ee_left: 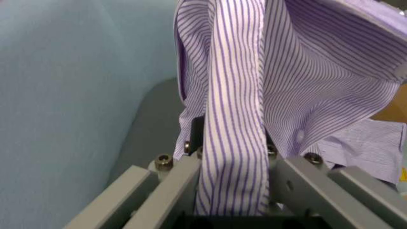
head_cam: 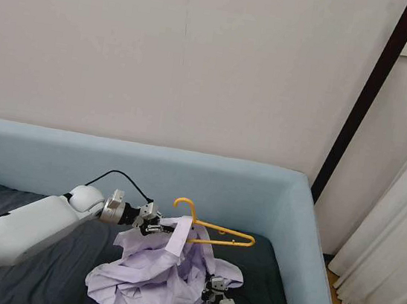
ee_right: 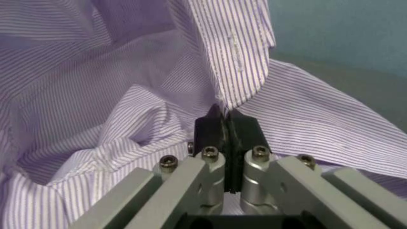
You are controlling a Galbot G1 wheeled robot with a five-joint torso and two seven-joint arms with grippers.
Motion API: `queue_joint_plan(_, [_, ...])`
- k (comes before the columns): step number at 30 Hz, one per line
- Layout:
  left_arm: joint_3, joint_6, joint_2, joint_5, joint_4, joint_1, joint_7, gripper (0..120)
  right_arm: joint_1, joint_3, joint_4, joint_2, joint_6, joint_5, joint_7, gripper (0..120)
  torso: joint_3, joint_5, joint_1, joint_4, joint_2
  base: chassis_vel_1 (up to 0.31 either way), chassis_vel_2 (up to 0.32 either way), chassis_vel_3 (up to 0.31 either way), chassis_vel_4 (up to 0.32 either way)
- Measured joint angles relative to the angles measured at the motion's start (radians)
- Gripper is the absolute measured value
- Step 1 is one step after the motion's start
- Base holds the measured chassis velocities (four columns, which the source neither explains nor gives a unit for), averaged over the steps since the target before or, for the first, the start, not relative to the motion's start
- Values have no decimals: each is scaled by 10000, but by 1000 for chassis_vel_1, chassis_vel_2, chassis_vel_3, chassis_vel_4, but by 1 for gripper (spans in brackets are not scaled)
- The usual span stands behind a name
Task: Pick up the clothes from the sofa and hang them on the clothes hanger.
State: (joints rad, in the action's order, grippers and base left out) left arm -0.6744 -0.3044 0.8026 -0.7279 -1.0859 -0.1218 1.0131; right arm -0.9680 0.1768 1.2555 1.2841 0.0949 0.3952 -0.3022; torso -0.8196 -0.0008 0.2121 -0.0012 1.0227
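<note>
Crumpled purple-striped shirt (head_cam: 145, 279) at the sofa (head_cam: 207, 182) seat's right end, pinched by left pincer (head_cam: 155, 226) and right pincer (ee_right: 224, 121); thin yellow hanger (head_cam: 217, 230) pokes out

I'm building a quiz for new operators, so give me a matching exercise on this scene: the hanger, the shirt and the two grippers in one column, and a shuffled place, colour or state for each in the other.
Column one:
1. hanger
2. shirt
3. left gripper
4. right gripper

Column two:
A. purple-striped, heaped on the dark seat cushion
B. shut on shirt cloth at the right side of the heap
C. yellow, at the top of the heap
D. shut on a band of the shirt beside the hanger's hook

Pairs: 1-C, 2-A, 3-D, 4-B.
</note>
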Motion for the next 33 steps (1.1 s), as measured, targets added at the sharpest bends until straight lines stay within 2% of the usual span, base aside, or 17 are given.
queue_joint_plan(8, [214, -219, -240, 85, -115, -147, 44, 1, 24, -90, 271, -393, 3, 305, 130, 0, 0, 2, 0, 0, 1, 0, 0, 0, 0])
queue_joint_plan(15, [471, -1185, -258, 1292, 103, -222, 212, 1, 216, -135, 469, -959, 7, 178, 397, 0, 0, 1, 0, 0, 1, 0, 0, 0, 0])
queue_joint_plan(22, [885, -1778, -369, 1920, -10, -172, 987, 1, 717, -182, 859, -1805, -33, 541, 709, 0, 0, 3, 0, -1, 1, 0, 0, 0, 0])
queue_joint_plan(28, [1076, -1966, -599, 2406, -322, -297, 1420, 1, 1003, -44, 1131, -2221, -37, 692, 859, 0, 0, 1, 0, 0, 1, 0, 0, 0, 0])
queue_joint_plan(33, [1336, -2054, -779, 2825, -404, -519, 1806, 1, 1165, 103, 1925, -2570, -209, 933, 788, 0, 0, 0, 0, 2, 1, 0, 0, 0, 0])
